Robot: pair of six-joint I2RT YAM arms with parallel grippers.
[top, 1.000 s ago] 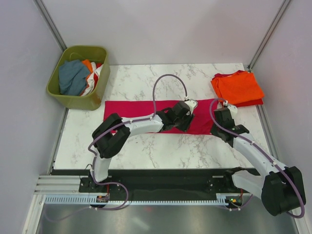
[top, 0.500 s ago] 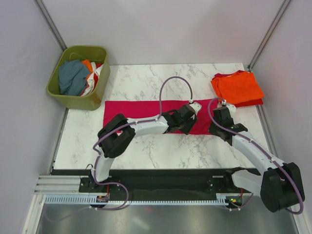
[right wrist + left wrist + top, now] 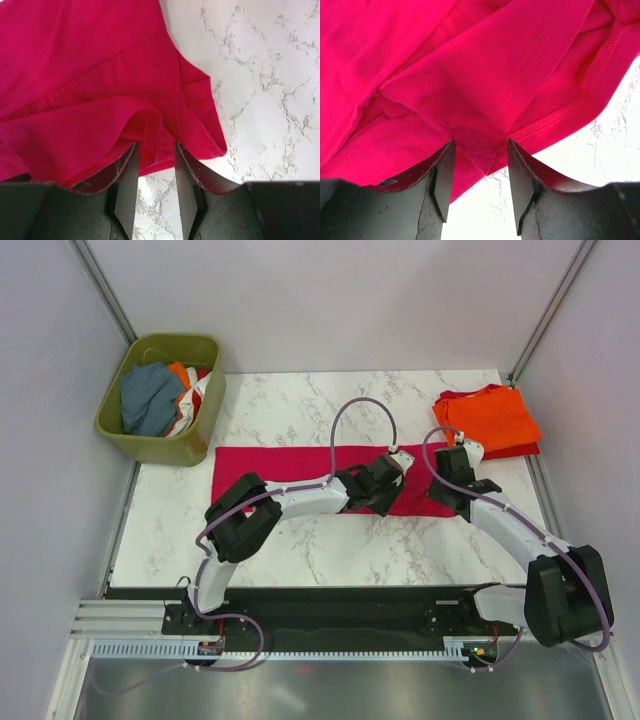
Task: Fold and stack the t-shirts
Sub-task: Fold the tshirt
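Observation:
A magenta-pink t-shirt [image 3: 270,468] lies folded into a long strip across the middle of the marble table [image 3: 300,410]. My left gripper [image 3: 383,498] is over the strip's near edge, right of its middle. In the left wrist view the left gripper [image 3: 480,172] is open, with a hemmed corner of the pink shirt [image 3: 485,75] between its fingertips. My right gripper [image 3: 442,495] is at the strip's right end. It is open in the right wrist view [image 3: 156,170], with a fold of the pink shirt [image 3: 90,85] between its tips. A folded orange t-shirt [image 3: 488,418] lies on a red one [image 3: 524,451] at the back right.
An olive-green basket [image 3: 150,447] stands at the back left corner and holds blue-grey, orange and white cloth. Both arms' purple cables loop above the pink shirt. Grey walls enclose the table on three sides.
My left gripper has come down a little over the shirt's near edge. My right gripper has moved slightly left and away from me, onto the shirt's right end.

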